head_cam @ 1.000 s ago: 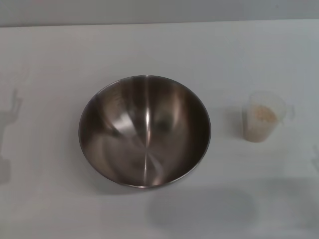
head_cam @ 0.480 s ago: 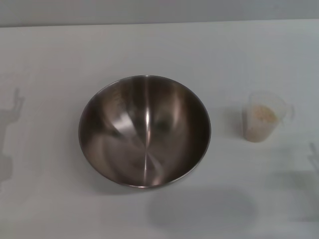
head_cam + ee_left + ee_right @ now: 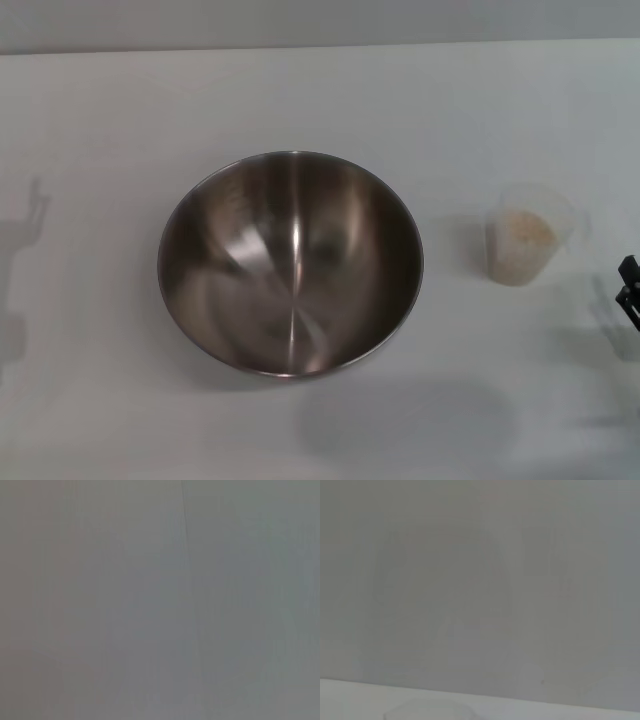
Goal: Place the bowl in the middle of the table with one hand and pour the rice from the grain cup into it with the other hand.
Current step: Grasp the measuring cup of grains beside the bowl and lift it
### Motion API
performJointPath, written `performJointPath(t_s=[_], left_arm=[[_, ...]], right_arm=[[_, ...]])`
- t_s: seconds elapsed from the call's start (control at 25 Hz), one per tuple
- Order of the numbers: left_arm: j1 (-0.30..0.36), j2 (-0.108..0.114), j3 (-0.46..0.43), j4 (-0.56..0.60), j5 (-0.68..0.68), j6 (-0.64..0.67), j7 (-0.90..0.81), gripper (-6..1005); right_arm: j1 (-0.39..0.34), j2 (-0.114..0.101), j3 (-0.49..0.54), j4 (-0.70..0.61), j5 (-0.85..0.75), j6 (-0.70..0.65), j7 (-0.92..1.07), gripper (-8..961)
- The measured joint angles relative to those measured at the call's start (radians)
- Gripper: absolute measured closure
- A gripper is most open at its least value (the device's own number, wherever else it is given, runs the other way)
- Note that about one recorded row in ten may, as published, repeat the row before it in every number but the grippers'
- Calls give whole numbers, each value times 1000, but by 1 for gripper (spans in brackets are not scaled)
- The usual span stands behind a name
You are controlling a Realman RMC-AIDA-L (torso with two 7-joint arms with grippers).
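The large steel bowl [image 3: 290, 262] sits empty on the white table [image 3: 320, 90], near its middle. The small clear grain cup [image 3: 528, 235] stands upright to the bowl's right, holding pale rice [image 3: 526, 229]. The cup's rim also shows faintly in the right wrist view [image 3: 427, 711]. A dark tip of my right gripper [image 3: 629, 285] shows at the right edge of the head view, to the right of the cup and a little nearer, apart from it. My left gripper is out of view; only its shadow lies at the table's left.
A grey wall runs behind the table's far edge [image 3: 320, 45]. The left wrist view shows only plain grey.
The right gripper's tip has come into the head view at the right edge, moving in toward the cup. The bowl and cup have not moved.
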Motion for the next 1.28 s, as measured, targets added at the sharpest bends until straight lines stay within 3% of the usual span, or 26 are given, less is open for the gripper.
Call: performJointPath(t_s=[1.28], left_arm=[[6, 0, 16, -3, 2, 4, -6, 166]], right_arm=[[84, -4, -1, 11, -1, 152, 41, 152]])
